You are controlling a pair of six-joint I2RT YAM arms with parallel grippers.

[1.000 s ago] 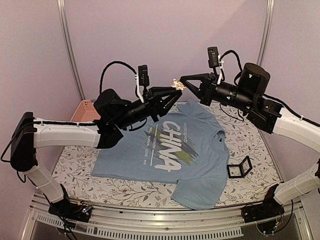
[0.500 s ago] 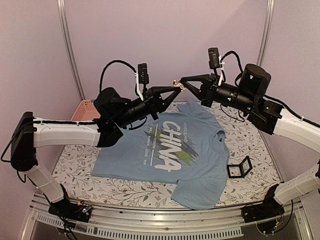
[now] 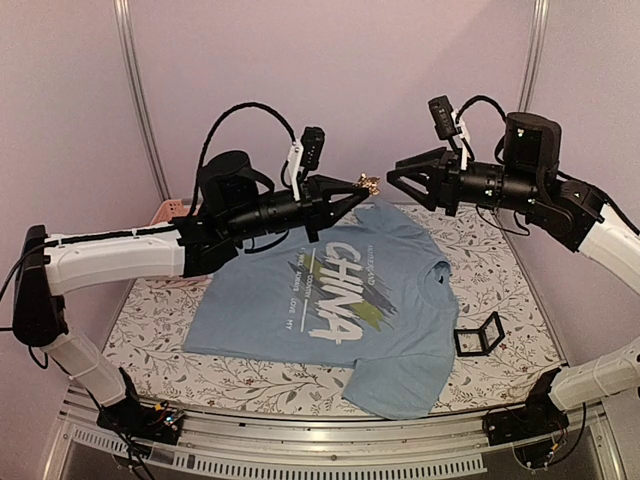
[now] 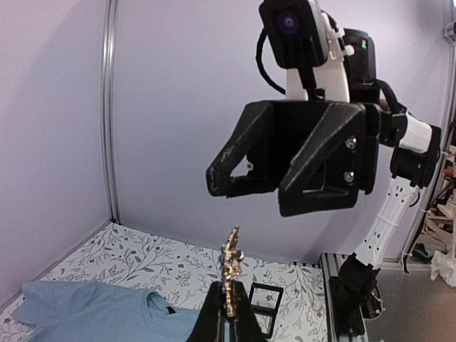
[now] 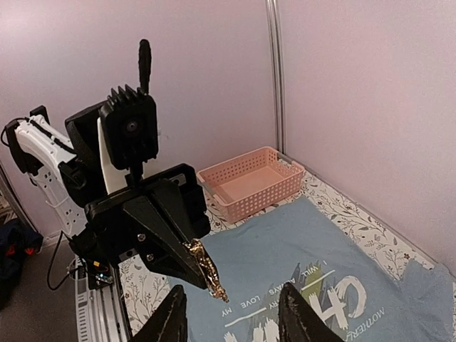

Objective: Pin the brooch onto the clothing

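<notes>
The brooch (image 3: pixel 370 184), a tiny gold glittery cluster, is held in the air above the table by the tips of my left gripper (image 3: pixel 361 189), which is shut on it. In the left wrist view the brooch (image 4: pixel 231 265) stands upright out of the closed tips. My right gripper (image 3: pixel 392 176) hangs open a short way to the right of it, touching nothing. From the right wrist, the brooch (image 5: pixel 207 270) sits ahead of my parted fingers (image 5: pixel 172 318). The clothing (image 3: pixel 345 295), a light blue "CHINA" T-shirt, lies flat on the table below both grippers.
A small black open-frame box (image 3: pixel 479 336) stands on the floral table cover right of the shirt. A pink basket (image 5: pixel 251 179) sits at the back left corner, mostly hidden behind my left arm in the top view. Walls close in behind and on both sides.
My left gripper closed on the brooch, which the right gripper had been holding. The right gripper opened and drew back to the right; the left arm sank slightly with the brooch.
</notes>
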